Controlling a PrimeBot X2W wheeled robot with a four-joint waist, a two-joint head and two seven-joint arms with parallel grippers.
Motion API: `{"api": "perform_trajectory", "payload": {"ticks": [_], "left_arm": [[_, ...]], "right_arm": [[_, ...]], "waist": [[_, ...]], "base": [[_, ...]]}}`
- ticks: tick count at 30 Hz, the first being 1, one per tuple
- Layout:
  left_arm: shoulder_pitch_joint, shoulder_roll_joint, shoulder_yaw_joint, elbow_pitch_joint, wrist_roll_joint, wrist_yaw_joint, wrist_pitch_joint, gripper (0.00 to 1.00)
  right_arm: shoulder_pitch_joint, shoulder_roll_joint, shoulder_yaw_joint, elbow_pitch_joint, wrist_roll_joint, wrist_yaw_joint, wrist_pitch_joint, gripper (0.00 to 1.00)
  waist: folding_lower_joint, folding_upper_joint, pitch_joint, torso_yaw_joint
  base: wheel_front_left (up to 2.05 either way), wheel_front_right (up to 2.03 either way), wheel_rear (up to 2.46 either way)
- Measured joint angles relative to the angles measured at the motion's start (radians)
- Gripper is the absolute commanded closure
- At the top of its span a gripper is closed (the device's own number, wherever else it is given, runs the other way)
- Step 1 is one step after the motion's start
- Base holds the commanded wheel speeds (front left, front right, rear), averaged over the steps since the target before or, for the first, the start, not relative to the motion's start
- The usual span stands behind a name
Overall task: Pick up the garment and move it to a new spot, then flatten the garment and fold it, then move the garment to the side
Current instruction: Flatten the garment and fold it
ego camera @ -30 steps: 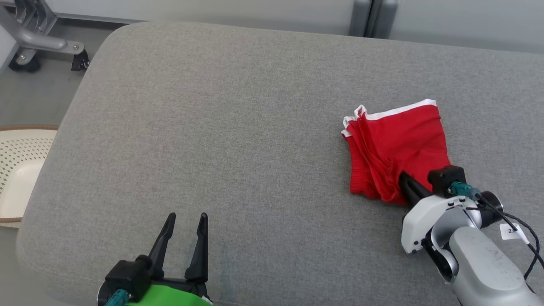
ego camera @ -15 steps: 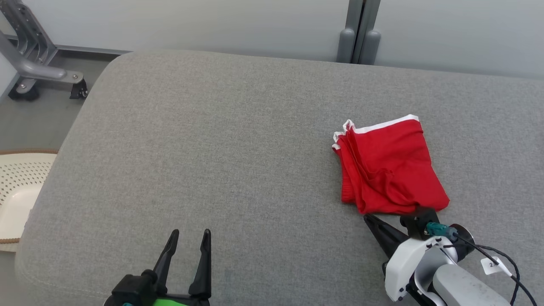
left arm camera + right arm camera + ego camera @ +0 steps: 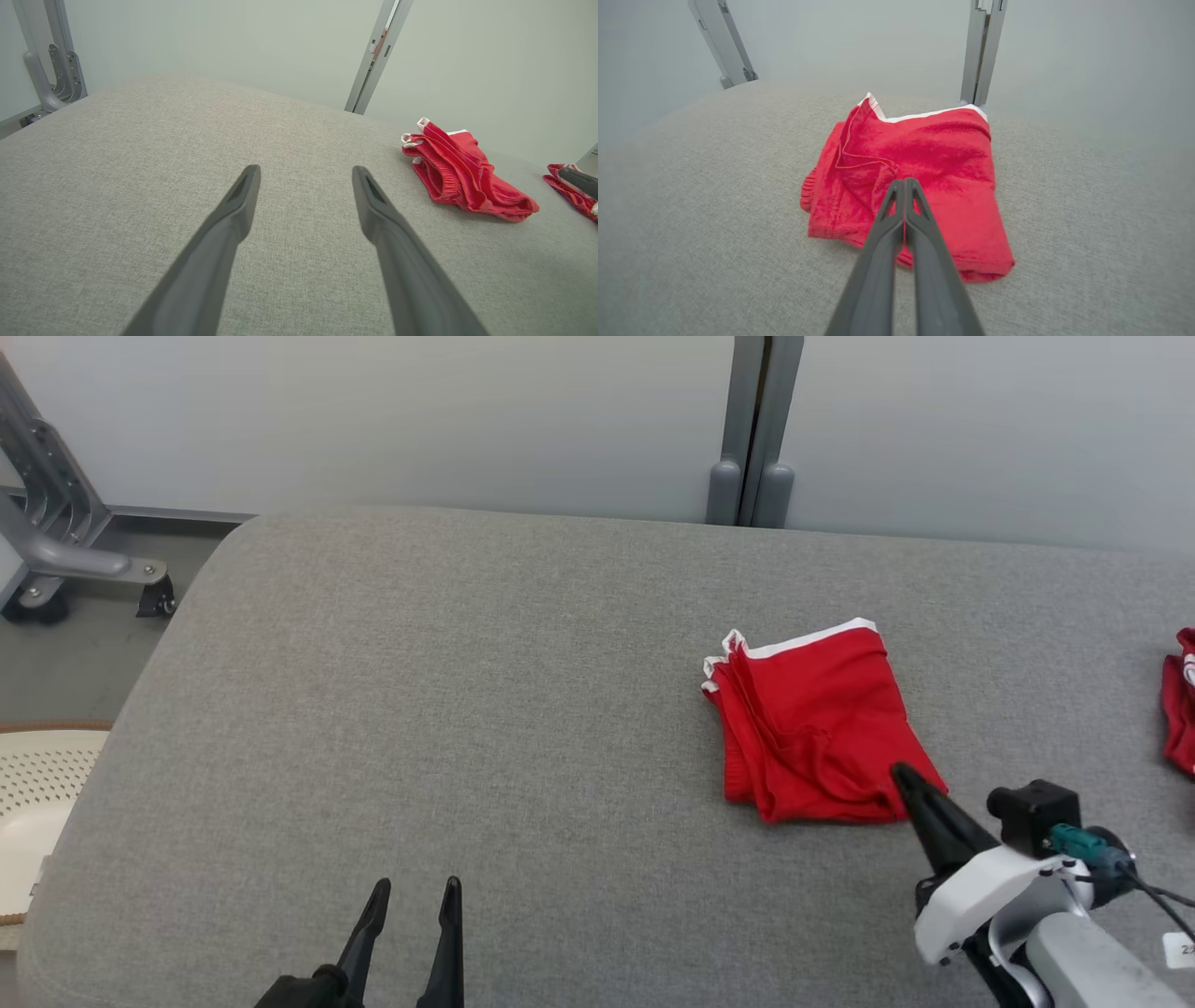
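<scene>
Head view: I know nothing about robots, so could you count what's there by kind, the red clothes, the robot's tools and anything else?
Red garments: 2, the folded garment and a second red garment at the right edge.
Tools: 2, the left tool open and the right tool shut.
White perforated basket: 1.
Total: 5.

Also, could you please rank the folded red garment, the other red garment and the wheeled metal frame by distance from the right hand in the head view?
1. folded red garment, at the right hand.
2. other red garment, right edge.
3. wheeled metal frame, far left.
</scene>
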Motion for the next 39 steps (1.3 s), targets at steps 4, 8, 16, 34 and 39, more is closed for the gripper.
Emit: {"api": "perform_trajectory", "payload": {"ticks": [4,8,16,34,39], "left_arm": [[-0.012,0.0,0.0,-0.015,0.0,-0.002,0.0,0.0],[-0.049,0.0,0.001,-0.022,-0.001,-0.015,0.0,0.0],[-0.134,0.0,-0.007,-0.015,-0.031,-0.037,0.0,0.0],[-0.136,0.0,0.003,-0.001,-0.026,-0.044,0.0,0.0],[-0.127,0.0,-0.002,-0.004,-0.025,-0.043,0.0,0.0]], "right_arm": [[-0.013,-0.016,-0.074,-0.015,-0.036,0.0,0.011,1.0],[-0.083,-0.015,-0.11,-0.017,-0.087,0.0,0.067,1.0],[-0.21,0.022,-0.117,0.112,-0.156,0.0,0.145,1.0],[-0.221,0.002,0.074,0.176,-0.041,-0.001,0.063,1.0],[-0.217,-0.017,0.15,0.132,0.005,-0.001,0.052,1.0]], "waist": [[0.0,0.0,0.016,-0.005],[0.0,0.0,0.056,-0.005],[0.0,0.0,0.175,0.027],[0.0,0.0,0.209,0.083],[0.0,0.0,0.191,0.061]], "base": [[0.0,0.0,0.0],[0.0,0.0,0.0],[0.0,0.0,0.0],[0.0,0.0,0.0],[0.0,0.0,0.0]]}}
